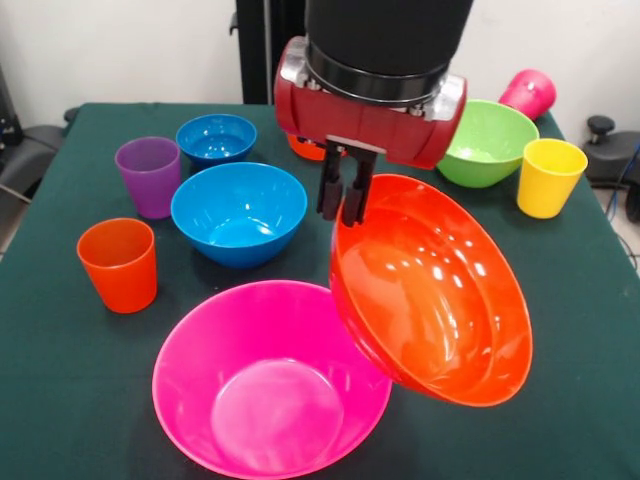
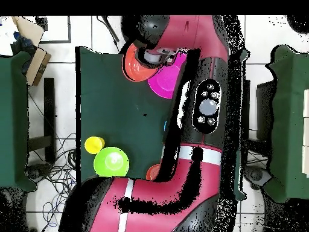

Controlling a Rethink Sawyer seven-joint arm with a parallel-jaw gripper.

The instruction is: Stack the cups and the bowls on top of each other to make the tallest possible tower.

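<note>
Gripper point(image 1: 342, 203) clamped on the upper rim of the large orange bowl point(image 1: 432, 290), fingers closed over the rim edge. Bowl hangs tilted steeply, its opening turned toward the camera, lifted clear of the green tablecloth point(image 1: 580, 330).

Directly below and beside the gripper in the front view: very large pink bowl point(image 1: 270, 385), upright on the cloth. The orange bowl's lower edge overlaps the pink bowl's rim in the picture; contact cannot be told.

Just to the picture-left of the gripper: medium blue bowl point(image 1: 239, 212), upright, empty. Behind it, small blue bowl point(image 1: 216, 138), also upright. A sliver of a small orange bowl point(image 1: 305, 150) shows behind the arm's red wrist housing, mostly hidden.

Further picture-left: purple cup point(image 1: 149, 176), upright, near the small blue bowl. Orange cup point(image 1: 119, 264) stands nearer the camera, apart from the purple one.

To the picture-right of the gripper, behind the held bowl: lime green bowl point(image 1: 487, 142), upright, partly hidden by the wrist. Yellow cup point(image 1: 549, 177) stands just beside it. Magenta cup point(image 1: 529, 93) lies on its side at the far corner, behind the green bowl.

Overhead view: arm covers most of the table. Orange bowl point(image 2: 136, 63) and pink bowl point(image 2: 166, 81) visible at the arm's end; green bowl point(image 2: 111, 162) and yellow cup point(image 2: 94, 145) sit together well away from them.
</note>
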